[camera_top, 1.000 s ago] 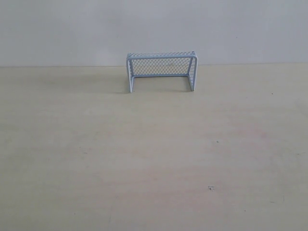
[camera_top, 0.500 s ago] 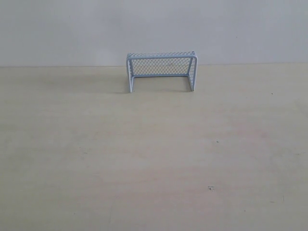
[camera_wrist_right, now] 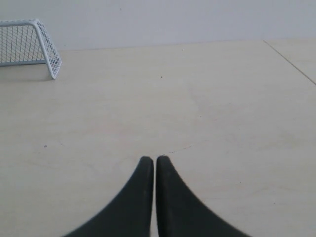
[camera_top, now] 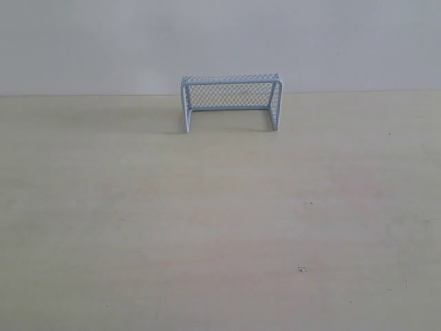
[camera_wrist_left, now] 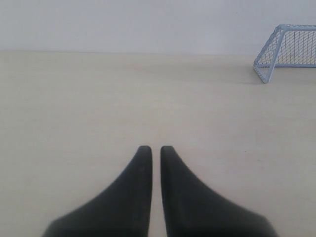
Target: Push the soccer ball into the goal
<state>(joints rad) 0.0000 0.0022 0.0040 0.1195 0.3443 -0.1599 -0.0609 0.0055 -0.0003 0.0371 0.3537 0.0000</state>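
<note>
Well ahead of the left tool [camera_wrist_left: 151, 148] and the right tool [camera_wrist_right: 150, 159], both black finger pairs pinched nearly together on nothing, the pale blue-grey mesh-netted goal [camera_top: 231, 102] stands unobstructed on the pale wooden bench [camera_top: 207, 221], while the white-and-black soccer ball shows nowhere, so locate it first, then nudge from behind, squarely goalward.

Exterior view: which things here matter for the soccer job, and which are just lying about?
For the job: the goal, the left gripper and the right gripper, both shut and holding nothing. The soccer ball shows in no view.

Just there: the table, the wall, a dark speck on the table.
</note>
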